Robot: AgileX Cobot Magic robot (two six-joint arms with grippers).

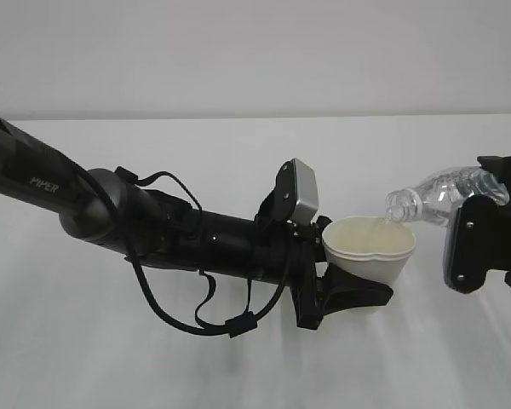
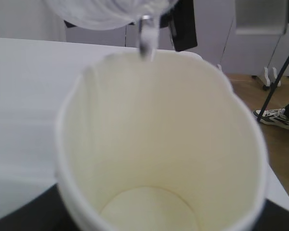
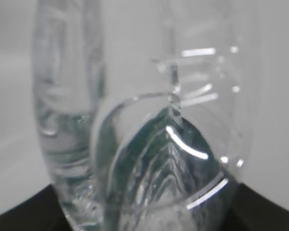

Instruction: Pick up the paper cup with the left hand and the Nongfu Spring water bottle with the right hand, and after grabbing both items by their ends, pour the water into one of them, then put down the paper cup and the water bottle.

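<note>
Here the left black gripper (image 1: 345, 298) clamps the small white tapered paper cup (image 1: 370, 251) by its base above the white desk (image 1: 238, 366), while the right black gripper (image 1: 481, 247) grips the clear ribbed plastic bottle (image 1: 434, 196), tilted, mouth just over the rim. Pouring well probably means tilting slowly, keeping the cup level.

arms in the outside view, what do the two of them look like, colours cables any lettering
The left arm is a thick black tube with white "PIPER" lettering near the shoulder end, a rounded dark grey joint, and loose black cables looping beneath it. A grey-silver block sits on top near its black jaws. The right arm shows only as a boxy black housing with small screws, no lettering visible.
</note>
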